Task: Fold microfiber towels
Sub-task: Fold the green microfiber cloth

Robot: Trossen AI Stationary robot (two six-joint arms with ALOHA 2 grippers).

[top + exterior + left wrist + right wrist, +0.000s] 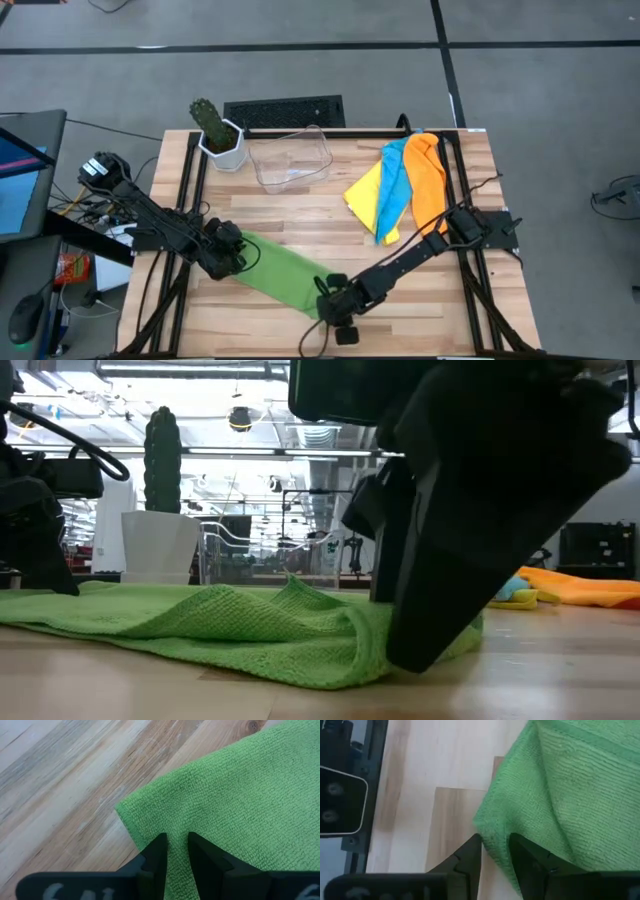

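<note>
A green towel point(285, 272) lies slantwise on the wooden table's near middle, slack, with a raised ridge point(295, 588) along it. My left gripper point(235, 250) is part open at its left end. My right gripper point(335, 305) is closing at its near right end, close to the table's front edge. A yellow towel point(362, 190), a light blue towel point(393, 195) and an orange towel point(430, 180) lie overlapping at the far right of the table. My left gripper has its two fingers apart on the green towel just inside a corner point(176, 827), coming down at a slant from the table's left. The cloth around the fingers lies flat on the table, and I see one layer there. My right gripper is closing its two fingers on the towel's edge point(492, 827), slanting down from the table's right. In the low view the cloth beside the fingers is doubled into a fold point(345, 652). That end rests on the table and the towel is slack.
A clear plastic bin point(290, 160) and a white pot with a cactus point(218, 135) stand at the table's far edge. Black frame rails point(190, 200) run along both sides. Bare wood point(300, 215) lies between the green towel and the bin.
</note>
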